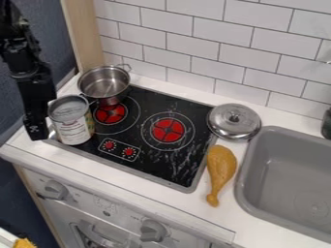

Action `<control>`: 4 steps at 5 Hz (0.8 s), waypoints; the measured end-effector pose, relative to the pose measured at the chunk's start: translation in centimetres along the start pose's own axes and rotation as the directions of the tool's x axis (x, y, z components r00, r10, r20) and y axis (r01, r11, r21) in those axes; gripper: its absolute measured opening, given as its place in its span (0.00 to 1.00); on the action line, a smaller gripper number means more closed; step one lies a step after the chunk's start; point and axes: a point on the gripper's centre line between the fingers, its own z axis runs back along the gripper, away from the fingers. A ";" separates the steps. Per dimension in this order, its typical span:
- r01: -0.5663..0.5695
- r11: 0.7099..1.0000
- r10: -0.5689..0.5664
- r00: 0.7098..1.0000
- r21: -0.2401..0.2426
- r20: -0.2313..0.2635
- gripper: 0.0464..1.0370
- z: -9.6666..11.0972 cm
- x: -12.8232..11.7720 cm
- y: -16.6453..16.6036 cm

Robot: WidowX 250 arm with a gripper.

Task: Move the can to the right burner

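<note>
Find the gripper (37,131) low at the side of the upright can (72,123), suited to a hold on the wall rather than the rim. From this angle, cannot tell clamped from released. Leave the pot (105,86), beyond the gripper and just behind the can, untouched by lifting before crossing. Aim for the left burner, near the gripper, keeping level for a flat landing.
</note>
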 end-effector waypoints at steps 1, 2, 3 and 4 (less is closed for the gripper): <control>0.001 1.000 -0.001 1.000 -0.006 -0.004 0.96 0.1 2.2 -0.4; 0.058 0.998 -0.058 0.998 0.011 -0.010 0.96 0.5 4.8 -0.4; 0.095 0.995 -0.095 0.995 0.034 -0.008 0.96 0.9 7.0 -0.3; 0.143 0.989 -0.143 0.990 0.022 -0.008 0.96 0.3 9.6 -0.4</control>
